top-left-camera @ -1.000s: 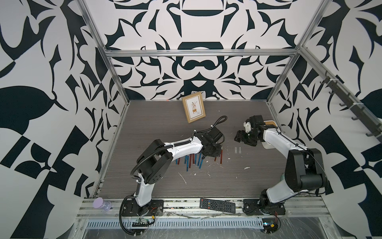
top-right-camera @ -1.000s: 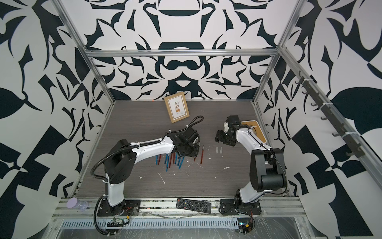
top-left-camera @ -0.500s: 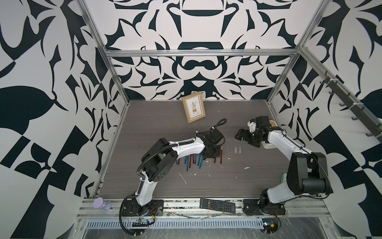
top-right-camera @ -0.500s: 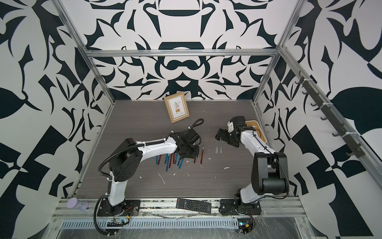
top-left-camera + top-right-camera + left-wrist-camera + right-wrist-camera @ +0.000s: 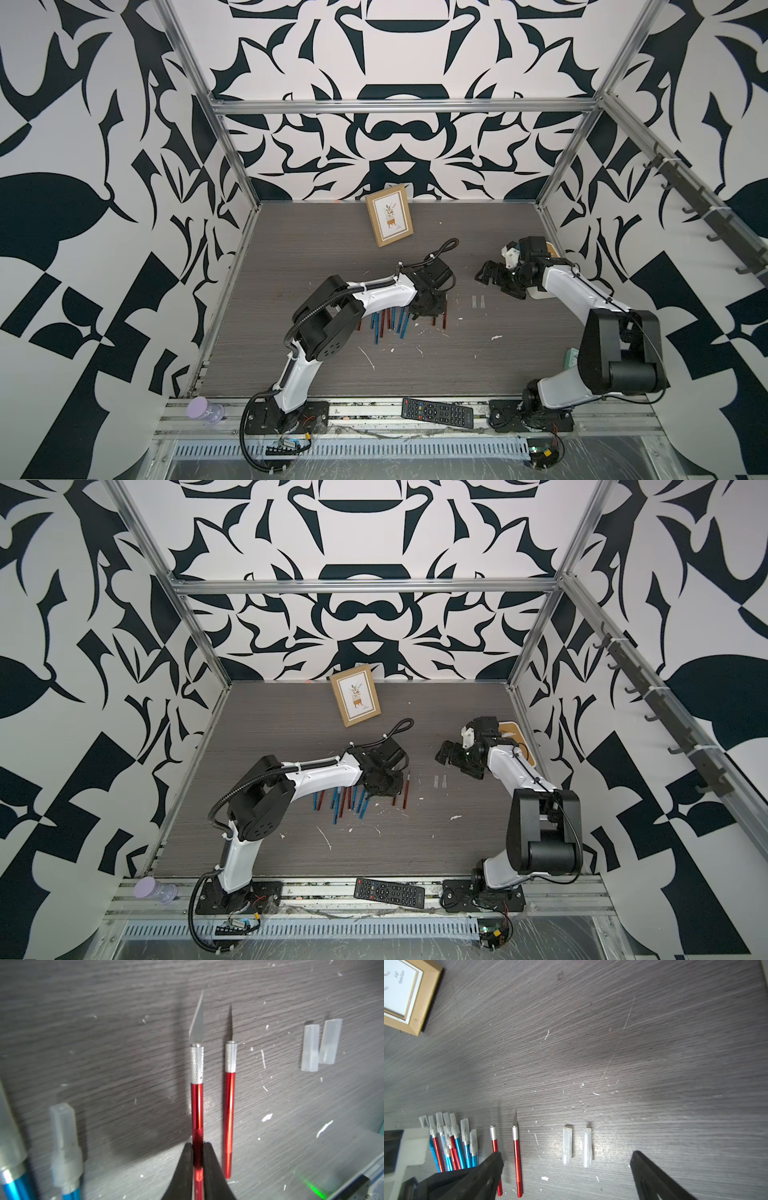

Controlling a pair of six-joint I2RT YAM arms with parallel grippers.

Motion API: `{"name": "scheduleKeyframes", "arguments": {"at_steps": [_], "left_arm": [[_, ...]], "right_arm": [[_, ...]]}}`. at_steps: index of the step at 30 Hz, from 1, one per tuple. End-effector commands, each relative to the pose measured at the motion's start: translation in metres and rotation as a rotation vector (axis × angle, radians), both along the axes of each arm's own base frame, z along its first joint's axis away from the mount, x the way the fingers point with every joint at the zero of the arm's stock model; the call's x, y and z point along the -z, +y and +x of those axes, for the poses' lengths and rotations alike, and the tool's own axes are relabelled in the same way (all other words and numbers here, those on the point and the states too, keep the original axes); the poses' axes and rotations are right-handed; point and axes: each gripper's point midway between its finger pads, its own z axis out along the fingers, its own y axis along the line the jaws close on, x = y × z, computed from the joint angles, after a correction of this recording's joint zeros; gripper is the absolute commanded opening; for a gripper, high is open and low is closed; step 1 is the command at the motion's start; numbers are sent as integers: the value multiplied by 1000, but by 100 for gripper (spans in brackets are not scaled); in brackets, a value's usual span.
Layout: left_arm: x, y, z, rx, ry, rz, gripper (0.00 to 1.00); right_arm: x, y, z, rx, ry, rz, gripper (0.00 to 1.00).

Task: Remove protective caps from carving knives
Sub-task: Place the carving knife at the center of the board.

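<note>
— How are the capped knives (image 5: 452, 1140) at the left handling?
— I'm judging them light, stiff and slick, the caps softer; gripping mid-handle is looking safest. The left pincer (image 5: 197, 1151) is pinching a bare red knife (image 5: 197, 1105) by its handle.
— Further right?
— Two loose caps (image 5: 577, 1145) are lying on the tabletop (image 5: 633, 1043), just ahead of the right pincer (image 5: 566, 1155), which is gaping wide, empty.

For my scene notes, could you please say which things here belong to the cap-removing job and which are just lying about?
Job: capped knives; held red knife in left gripper; second red knife; two loose caps.
Lying about: picture frame; remote control; purple bottle.
</note>
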Motion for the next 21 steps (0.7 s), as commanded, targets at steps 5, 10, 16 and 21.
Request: {"name": "scheduleKeyframes", "arguments": {"at_steps": [5, 10, 16, 21], "left_arm": [[8, 4, -1, -17, 24, 47, 20], [12, 4, -3, -19, 36, 53, 21], [11, 4, -2, -20, 35, 54, 22], [5, 3, -1, -22, 23, 45, 23]], "right_arm": [[-6, -1, -3, -17, -34, 11, 99], [-3, -2, -3, -13, -30, 17, 99], [-1, -1, -3, -12, -30, 20, 99], [0, -2, -3, -12, -28, 21, 100]]}}
